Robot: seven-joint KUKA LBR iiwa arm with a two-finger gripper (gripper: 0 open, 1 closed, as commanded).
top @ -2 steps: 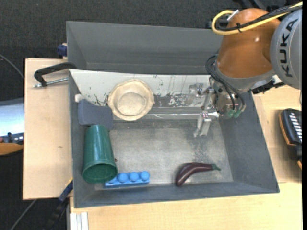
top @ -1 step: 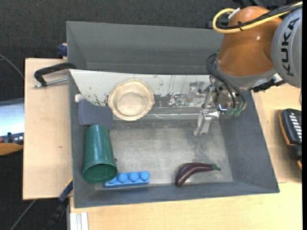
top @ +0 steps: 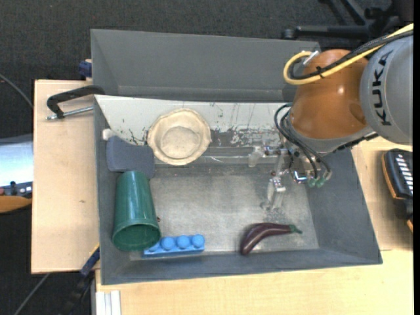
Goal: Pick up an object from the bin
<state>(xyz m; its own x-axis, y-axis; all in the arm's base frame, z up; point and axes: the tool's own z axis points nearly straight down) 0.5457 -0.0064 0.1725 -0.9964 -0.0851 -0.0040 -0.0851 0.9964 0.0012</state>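
My gripper (top: pixel 274 193) hangs low over the right half of the bin, a little above the floor. Just in front of it, toward the bin's near wall, lies a dark purple toy eggplant (top: pixel 262 235) with a green stem pointing right. The gripper is apart from the eggplant, and I see nothing held in it.
A green cup (top: pixel 134 209) lies on its side at the left, mouth toward the front. A blue studded brick (top: pixel 174 245) rests along the front wall. At the back left sit a cream bowl (top: pixel 178 136) and a grey-blue block (top: pixel 128 156). The arm's orange cover overhangs the back right corner.
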